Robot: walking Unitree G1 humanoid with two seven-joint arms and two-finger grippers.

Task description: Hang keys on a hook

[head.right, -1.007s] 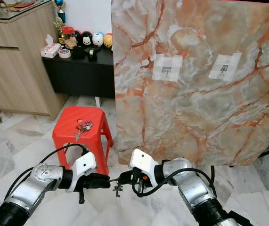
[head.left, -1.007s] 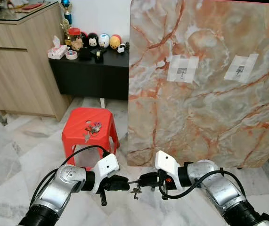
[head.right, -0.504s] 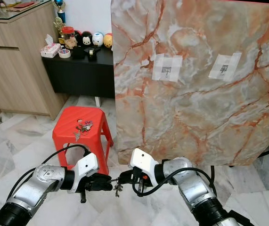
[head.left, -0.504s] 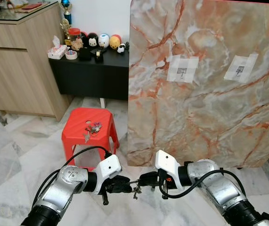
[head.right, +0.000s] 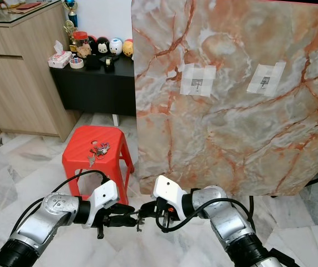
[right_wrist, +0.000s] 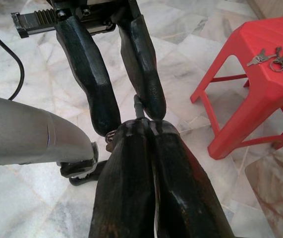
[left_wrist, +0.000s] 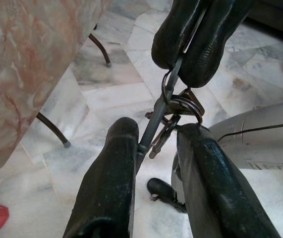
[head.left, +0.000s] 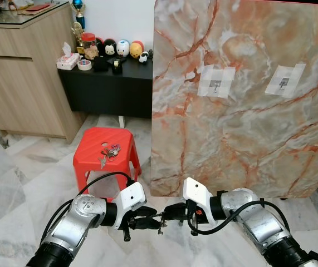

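Mid hand-over low at six o'clock: right gripper [head.left: 169, 213] pinched tight on the keys [left_wrist: 173, 116], left gripper [head.left: 147, 222] spread open around the dangling bunch, likely needing to close before release, hooks [head.left: 215, 85] at one o'clock.

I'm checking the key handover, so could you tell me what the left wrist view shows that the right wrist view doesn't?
Left wrist view alone: most of the key ring hanging under the right gripper, and the marble panel's lower edge on thin legs.

Right wrist view alone: the red stool carrying a second bunch of keys.

Both: the two grippers tip to tip over the marble floor, right gripper shut on the keys, left gripper's fingers apart around the key shaft.
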